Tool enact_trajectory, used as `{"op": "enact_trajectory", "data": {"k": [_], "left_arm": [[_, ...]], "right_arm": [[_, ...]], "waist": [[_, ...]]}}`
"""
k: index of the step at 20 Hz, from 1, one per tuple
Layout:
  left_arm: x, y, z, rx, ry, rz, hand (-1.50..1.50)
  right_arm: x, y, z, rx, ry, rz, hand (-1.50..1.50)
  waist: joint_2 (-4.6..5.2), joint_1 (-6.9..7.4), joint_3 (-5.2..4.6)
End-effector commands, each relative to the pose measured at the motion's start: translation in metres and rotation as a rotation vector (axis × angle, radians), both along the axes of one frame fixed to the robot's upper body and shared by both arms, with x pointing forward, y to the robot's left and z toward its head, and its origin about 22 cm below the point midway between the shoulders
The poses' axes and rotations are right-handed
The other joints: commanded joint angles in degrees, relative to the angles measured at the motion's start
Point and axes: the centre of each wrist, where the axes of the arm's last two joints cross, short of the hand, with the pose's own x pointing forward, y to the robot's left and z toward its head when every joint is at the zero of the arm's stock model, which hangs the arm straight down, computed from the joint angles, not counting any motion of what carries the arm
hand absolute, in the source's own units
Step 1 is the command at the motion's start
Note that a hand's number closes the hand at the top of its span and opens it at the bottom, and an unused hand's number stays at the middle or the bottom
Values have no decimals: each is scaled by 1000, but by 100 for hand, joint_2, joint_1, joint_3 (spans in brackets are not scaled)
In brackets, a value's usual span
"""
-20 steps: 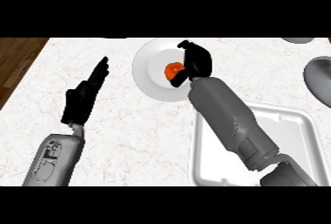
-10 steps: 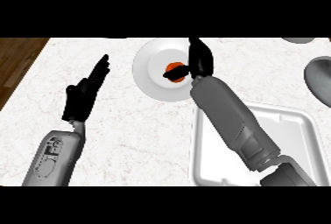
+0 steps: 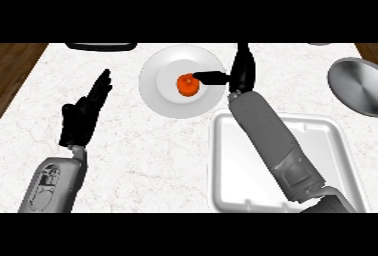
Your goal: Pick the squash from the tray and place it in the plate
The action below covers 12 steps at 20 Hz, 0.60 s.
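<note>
Squash sits on the white plate, a little right of the plate's middle. It is small and orange.

From the head view, the right hand is over the plate's right edge. Its fingers point up and away, straight, and they are not wrapped round anything. The thumb sticks out to the left and its tip is just beside the squash, maybe touching it. So the hand has let go. The white tray is below, under the right forearm.

The left hand rests at the left side with its fingers straight and holds nothing.

What could go wrong? I think the thumb is the danger. If the hand pulls back while the thumb is so near, it could bump the squash and roll it off the plate. The forearm could also knock the tray's rim on the way back. Lifting the hand up first looks safest.
</note>
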Motion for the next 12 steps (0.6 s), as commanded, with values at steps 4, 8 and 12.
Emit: {"op": "enact_trajectory", "data": {"k": [4,8,12], "left_arm": [[-20,6,4,-5,16,36,0],[-4,12,3,5,10,50,0],[-14,17,-21,-11,14,47,0]], "right_arm": [[-11,-69,-31,76,-43,-37,-150],[-19,-103,-31,60,-29,20,-150],[-17,-107,-31,39,-17,9,-150]], "waist": [[-78,-246,-2],[-87,-335,-6],[-68,-266,-7]]}}
